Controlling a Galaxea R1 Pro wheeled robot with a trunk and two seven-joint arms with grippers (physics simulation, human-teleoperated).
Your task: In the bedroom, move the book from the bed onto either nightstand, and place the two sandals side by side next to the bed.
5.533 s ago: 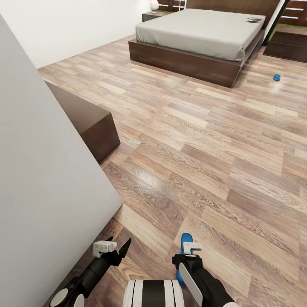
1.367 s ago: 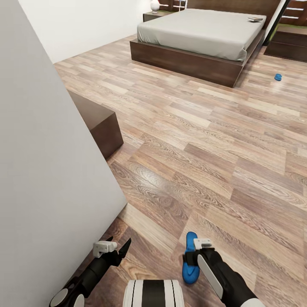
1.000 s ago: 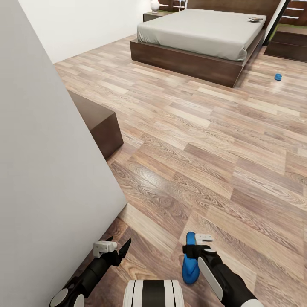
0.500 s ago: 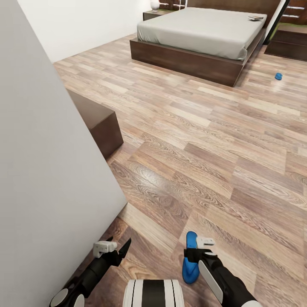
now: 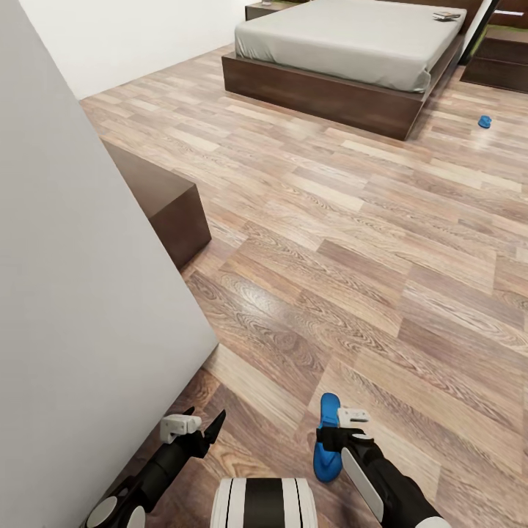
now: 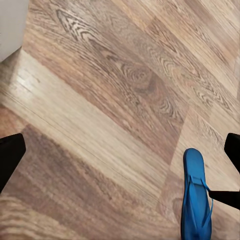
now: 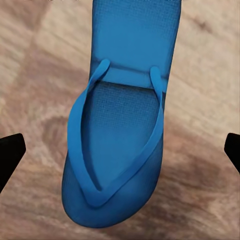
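Hovering right gripper (image 5: pixel 331 431), jaws wide apart and empty, straddles the near bright blue flip-flop sandal (image 7: pixel 120 130) flat on the wood-plank floor (image 5: pixel 352 242). Left gripper (image 5: pixel 196 427) spread, holding nothing. Second blue sandal (image 5: pixel 484 122) lies beside the grey-mattress platform bed (image 5: pixel 352 44); small paperback book (image 5: pixel 446 15) on it.

Left arm is reaching forward and low, left gripper (image 5: pixel 192 428) with fingers (image 5: pixel 217 426) spread apart, holding nothing. Right arm is extending forward, right gripper (image 5: pixel 339 430) pointing downward, its fingers (image 7: pixel 10 155) standing wide apart.
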